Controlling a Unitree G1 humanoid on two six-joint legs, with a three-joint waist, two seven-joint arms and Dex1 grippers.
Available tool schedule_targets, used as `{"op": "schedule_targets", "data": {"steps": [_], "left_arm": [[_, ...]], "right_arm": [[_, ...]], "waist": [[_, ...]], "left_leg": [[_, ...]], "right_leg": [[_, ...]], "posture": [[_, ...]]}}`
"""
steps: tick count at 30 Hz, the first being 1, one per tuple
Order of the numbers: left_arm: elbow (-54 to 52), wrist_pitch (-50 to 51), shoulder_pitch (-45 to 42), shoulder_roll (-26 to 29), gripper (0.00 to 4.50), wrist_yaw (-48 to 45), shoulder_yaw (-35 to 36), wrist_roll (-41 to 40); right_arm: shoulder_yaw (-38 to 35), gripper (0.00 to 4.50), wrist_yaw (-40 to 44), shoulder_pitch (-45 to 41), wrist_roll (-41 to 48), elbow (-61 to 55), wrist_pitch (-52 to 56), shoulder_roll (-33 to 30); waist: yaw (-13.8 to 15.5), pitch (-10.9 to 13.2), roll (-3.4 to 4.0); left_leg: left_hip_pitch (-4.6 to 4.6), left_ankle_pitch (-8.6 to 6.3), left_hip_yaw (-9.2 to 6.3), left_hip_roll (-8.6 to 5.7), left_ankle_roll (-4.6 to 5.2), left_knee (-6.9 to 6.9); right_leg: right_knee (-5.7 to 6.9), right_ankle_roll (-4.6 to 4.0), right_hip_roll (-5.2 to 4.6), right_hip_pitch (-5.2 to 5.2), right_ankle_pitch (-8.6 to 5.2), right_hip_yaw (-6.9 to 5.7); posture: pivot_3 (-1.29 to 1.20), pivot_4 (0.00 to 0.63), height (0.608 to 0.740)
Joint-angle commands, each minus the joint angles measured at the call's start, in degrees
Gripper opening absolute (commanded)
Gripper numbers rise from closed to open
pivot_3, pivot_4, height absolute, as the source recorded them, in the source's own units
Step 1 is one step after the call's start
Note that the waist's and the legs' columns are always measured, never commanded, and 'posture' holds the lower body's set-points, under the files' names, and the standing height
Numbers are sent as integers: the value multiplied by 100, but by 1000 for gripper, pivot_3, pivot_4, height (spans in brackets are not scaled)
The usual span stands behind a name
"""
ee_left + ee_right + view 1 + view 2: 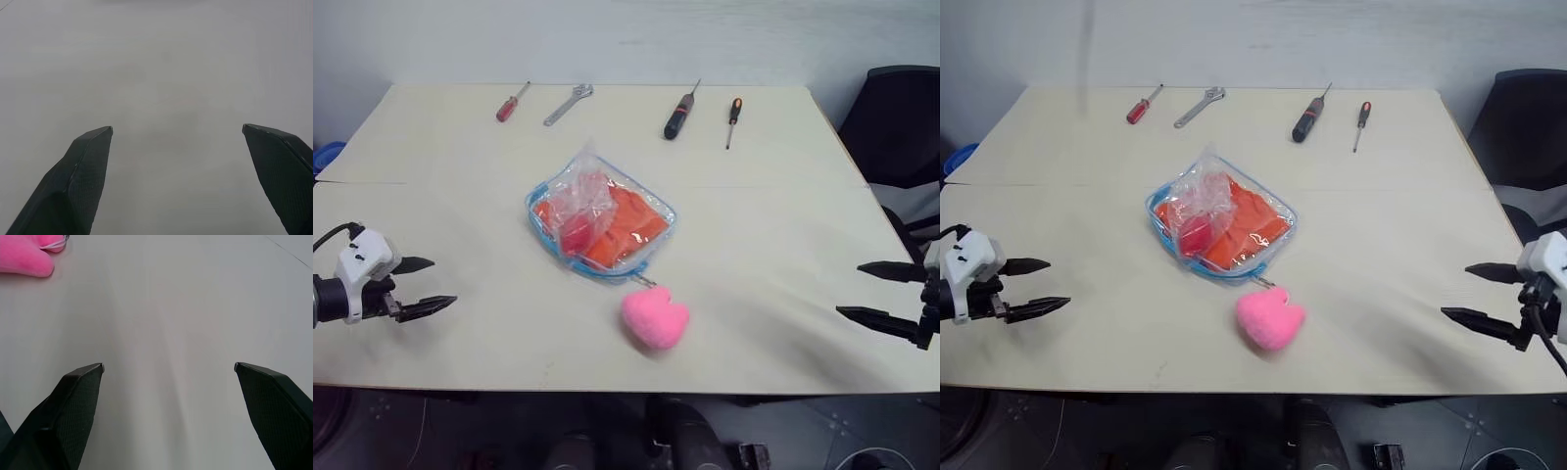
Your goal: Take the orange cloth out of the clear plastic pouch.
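orange cloth (pixel 1239 233) lies inside the clear plastic pouch (pixel 1221 219), pink plush heart (pixel 1269 317) just beside.

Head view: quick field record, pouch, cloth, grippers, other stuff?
pouch: flat on table, mid
cloth: orange, inside pouch
thin clear bag: crumpled, at the pouch, with a small red lump
pink plush heart: near side of pouch
left gripper: jaws open, empty
right gripper: jaws open, empty
far edge: screwdrivers, wrench
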Motion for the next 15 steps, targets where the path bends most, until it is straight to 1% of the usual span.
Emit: {"op": "schedule_targets", "data": {"steps": [1,9,15], "left_arm": [[-37,-154,85,94,4481,17,178,44],[-14,-5,12,55,4481,167,178,22],[-248,287,-42,-47,4481,271,170,-125]], "right_arm": [[-81,4500,-31,-39,6,-56,-70,36],[-28,4500,-278,-119,-41,-69,-88,131],[-28,4500,-337,-147,-28,-93,-93,156]], "waist": [[0,0,0],[-3,0,0],[-1,0,0]], "left_leg": [[0,0,0,0,0,0],[0,1,3,-1,-1,0],[0,1,3,-1,-1,0]], "right_leg": [[0,0,0,0,0,0],[3,0,0,0,0,1],[4,0,0,0,0,1]], "posture": [[0,150,740],[0,150,740],[0,150,740]]}}
